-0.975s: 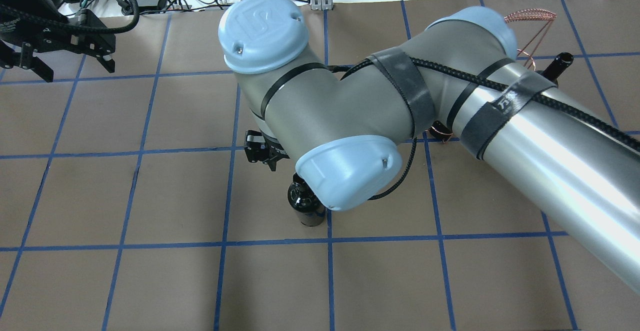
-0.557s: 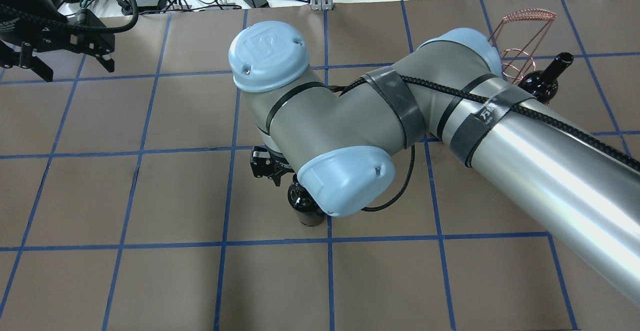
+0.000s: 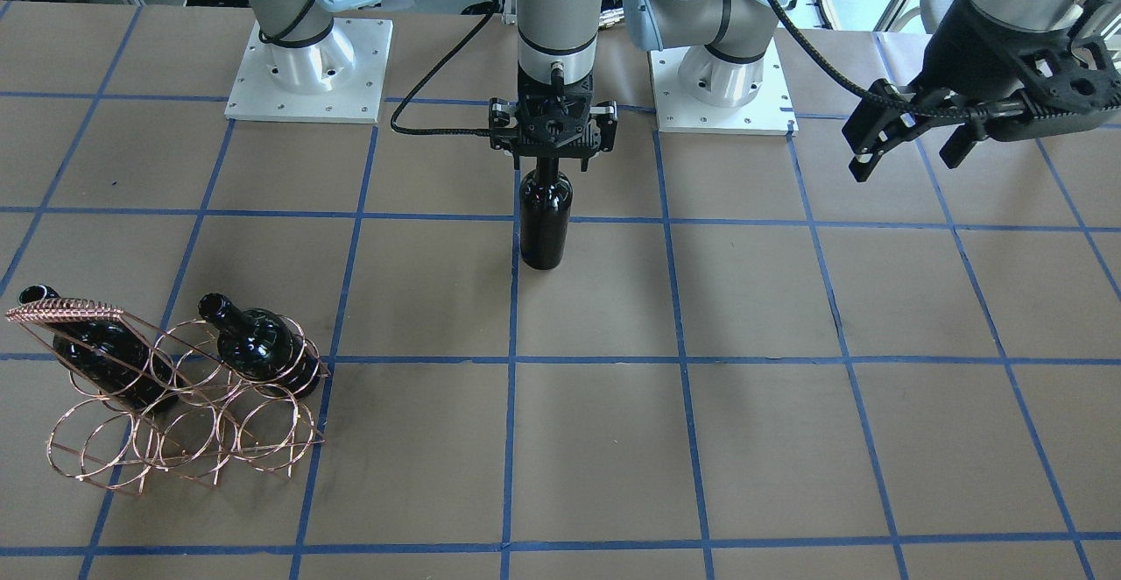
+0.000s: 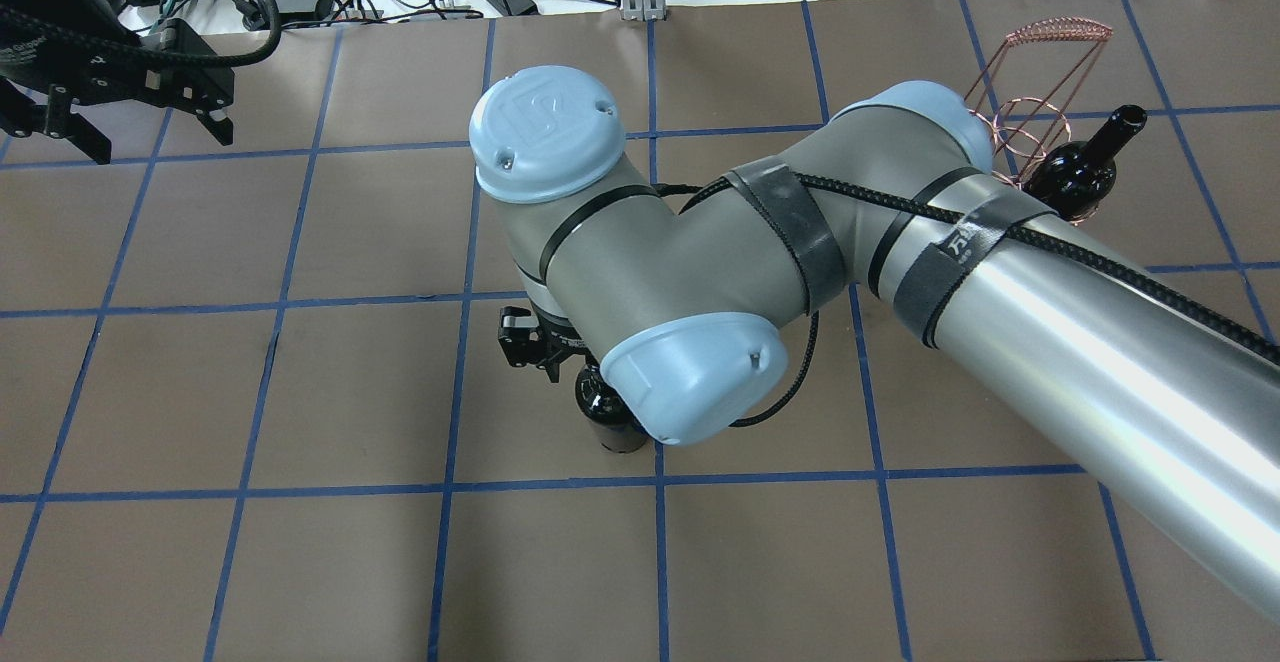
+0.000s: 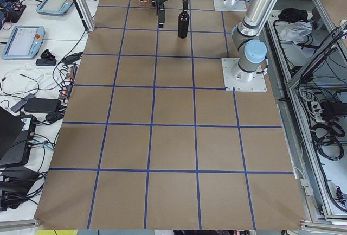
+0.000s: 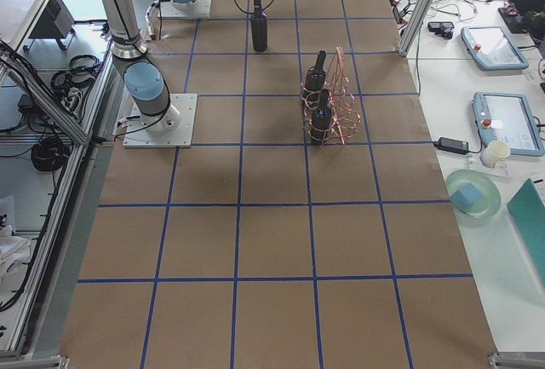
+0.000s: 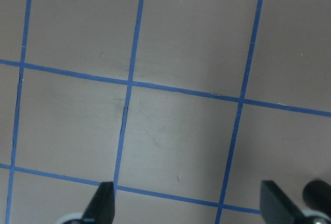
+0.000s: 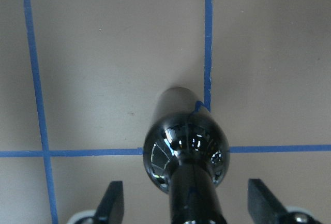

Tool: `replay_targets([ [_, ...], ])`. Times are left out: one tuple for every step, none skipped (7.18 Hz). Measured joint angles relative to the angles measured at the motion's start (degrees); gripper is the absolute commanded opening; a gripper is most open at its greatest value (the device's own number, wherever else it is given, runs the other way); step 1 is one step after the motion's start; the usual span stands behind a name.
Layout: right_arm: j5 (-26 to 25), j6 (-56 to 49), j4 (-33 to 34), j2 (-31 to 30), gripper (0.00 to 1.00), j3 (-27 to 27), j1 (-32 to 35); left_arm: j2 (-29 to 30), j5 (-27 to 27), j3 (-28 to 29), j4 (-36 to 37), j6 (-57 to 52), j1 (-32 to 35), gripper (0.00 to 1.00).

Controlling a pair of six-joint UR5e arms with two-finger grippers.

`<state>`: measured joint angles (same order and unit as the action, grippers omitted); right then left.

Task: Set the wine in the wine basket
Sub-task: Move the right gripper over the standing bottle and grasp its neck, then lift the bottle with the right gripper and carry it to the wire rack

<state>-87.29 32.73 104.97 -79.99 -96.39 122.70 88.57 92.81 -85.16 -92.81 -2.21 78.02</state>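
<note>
Three dark bottles show in all, with one rack and two claws. The one to be placed, a glossy near-black glass wine bottle [image 3: 545,222], stands alone near the middle of the brown paper-covered table [image 3: 788,440], with its base beside a crossing of the blue tape lines. It is upright, its long axis vertical and its slim neck pointing straight up into the right claw [image 3: 552,144].

The right wrist camera shows that claw's two black fingers [image 8: 115,199] spread wide. The neck sits between them with a gap on either side, and nothing is gripped. The left claw [image 3: 911,149] hangs above bare table well off to the robot's left, its fingers also apart and holding nothing.

The rose-gold thin-wire rack of round rings [image 3: 188,427] sits far to the robot's right, with its coil-wrapped handle bar [image 3: 68,309] at the outer end. Two other black bottles stand in its rings, one at the handle end [image 3: 96,354] and one at the inner end [image 3: 263,348]. Both are upright, with their necks pointing up.

From overhead, the right arm covers most of the wine bottle [image 4: 608,412], nearly all of its own claw and much of the rack, so only one racked bottle shows. The right wrist view cuts off the bottle's mouth at its lower edge. A dark round shape in the lower right corner of the left wrist view is too cropped to identify
</note>
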Motion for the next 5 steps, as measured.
replay_targets([
  [-0.01,-0.89,1.53,0.27,0.78,-0.24,0.0,0.02,-0.02,-0.01,0.0,0.05,0.04,1.0],
  [-0.07,-1.27,2.21,0.48,0.78,-0.49,0.0,0.02,-0.04,-0.01,0.0,0.15,0.08,1.0],
  [-0.12,-1.41,2.37,0.54,0.78,-0.69,0.0,0.02,-0.04,-0.01,-0.04,0.29,0.13,1.0],
  [-0.17,-1.42,2.21,0.5,0.78,-0.77,0.0,0.02,-0.05,-0.01,-0.11,0.53,0.26,1.0],
  [-0.22,-1.4,2.0,0.33,0.62,-0.78,-0.02,0.02,-0.04,-0.01,-0.18,0.8,0.51,1.0],
])
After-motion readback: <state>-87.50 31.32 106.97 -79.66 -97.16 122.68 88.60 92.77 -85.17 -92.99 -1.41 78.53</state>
